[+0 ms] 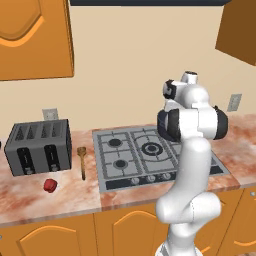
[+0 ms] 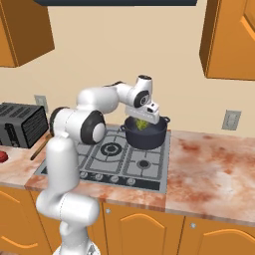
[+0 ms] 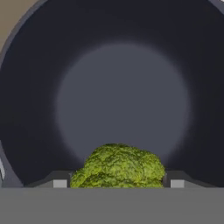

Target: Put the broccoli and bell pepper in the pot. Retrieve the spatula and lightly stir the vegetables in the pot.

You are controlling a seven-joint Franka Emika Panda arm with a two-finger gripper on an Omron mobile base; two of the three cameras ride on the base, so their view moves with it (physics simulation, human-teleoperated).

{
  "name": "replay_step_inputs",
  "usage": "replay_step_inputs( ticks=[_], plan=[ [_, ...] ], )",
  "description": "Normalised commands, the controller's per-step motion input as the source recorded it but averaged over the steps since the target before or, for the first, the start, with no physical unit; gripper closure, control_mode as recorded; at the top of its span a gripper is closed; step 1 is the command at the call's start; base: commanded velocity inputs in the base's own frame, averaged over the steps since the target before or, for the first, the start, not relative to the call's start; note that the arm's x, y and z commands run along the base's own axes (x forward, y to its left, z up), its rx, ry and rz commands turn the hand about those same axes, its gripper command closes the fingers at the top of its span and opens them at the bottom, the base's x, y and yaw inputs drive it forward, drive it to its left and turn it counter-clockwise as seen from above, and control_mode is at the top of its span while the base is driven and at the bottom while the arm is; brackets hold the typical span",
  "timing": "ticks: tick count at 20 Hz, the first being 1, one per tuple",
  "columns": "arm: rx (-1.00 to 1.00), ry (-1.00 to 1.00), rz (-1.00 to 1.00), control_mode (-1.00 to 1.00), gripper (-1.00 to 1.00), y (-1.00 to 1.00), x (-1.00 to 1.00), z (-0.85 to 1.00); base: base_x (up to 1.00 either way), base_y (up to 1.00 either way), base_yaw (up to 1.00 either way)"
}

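On my hand camera the broccoli (image 3: 117, 166) sits closest, a bumpy green head pinched between the two fingertips (image 3: 60, 181), so the gripper (image 3: 115, 183) is clenched on it. Behind it the dark round inside of the pot (image 3: 122, 65) fills nearly the whole view.

From the right base camera I see the gripper (image 2: 142, 121) hanging over the pot (image 2: 149, 137), with the broccoli (image 2: 141, 124) at the pot's mouth. The pot stands on a rear burner of the stove (image 2: 107, 159). In the left base camera the arm (image 1: 192, 150) blocks the pot and gripper from me.

To the left of the stove (image 1: 150, 155), on the counter (image 1: 45, 200), the spatula (image 1: 82, 161) lies flat, just beside the toaster (image 1: 39, 146). The pepper (image 1: 50, 185) rests on the counter in front of the toaster, apart from the spatula and well apart from the pot.
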Motion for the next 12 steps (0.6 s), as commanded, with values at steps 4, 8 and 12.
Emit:
replay_step_inputs(
  ticks=[4,8,12],
  plan=[
    [0.00,0.00,0.00,-1.00,1.00,0.00,0.26,-0.40,0.00,0.00,0.00],
    [0.00,0.00,0.00,-1.00,1.00,0.00,0.06,-0.24,0.00,0.00,0.00],
    [0.00,0.02,0.00,-1.00,1.00,0.00,0.04,-0.08,0.00,0.00,0.00]
  ],
)
